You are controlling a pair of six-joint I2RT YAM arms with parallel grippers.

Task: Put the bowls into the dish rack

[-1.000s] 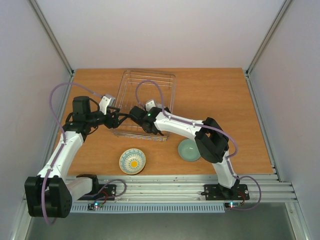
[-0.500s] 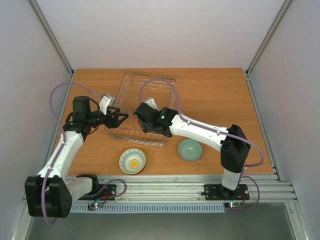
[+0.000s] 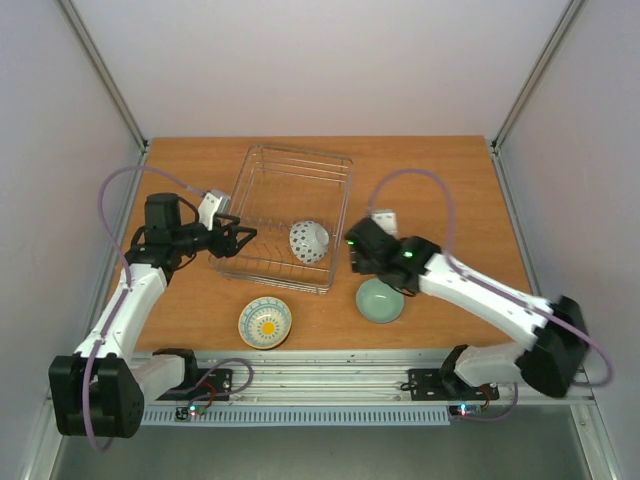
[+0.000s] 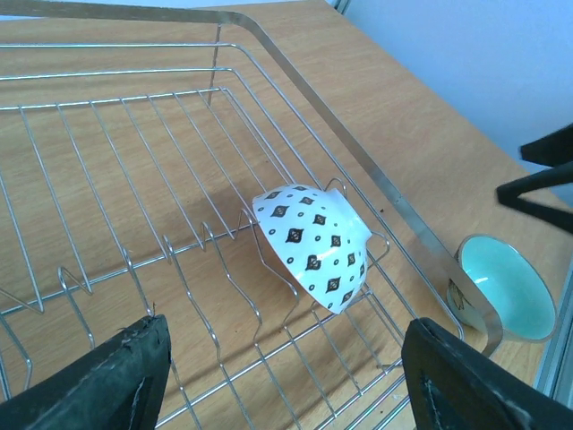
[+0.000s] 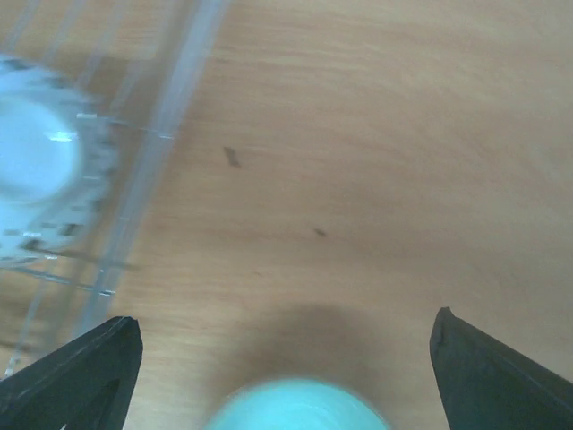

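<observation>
While in wire rack (image 4: 358, 159), round bowl (image 4: 313, 237)

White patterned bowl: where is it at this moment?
In the top view the white patterned bowl lies tipped on its side in the near right corner of the dish rack; the mint green bowl sits outside it.

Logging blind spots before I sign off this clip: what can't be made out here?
- Right wrist view: blur smears the patterned bowl, and the bottom edge cuts off the mint bowl.
- Left wrist view: the dish rack rim hides part of the mint bowl. The yellow-centred bowl lies outside the frame.
- Top view: the fingers of the right gripper are too small and dark to make out.
</observation>
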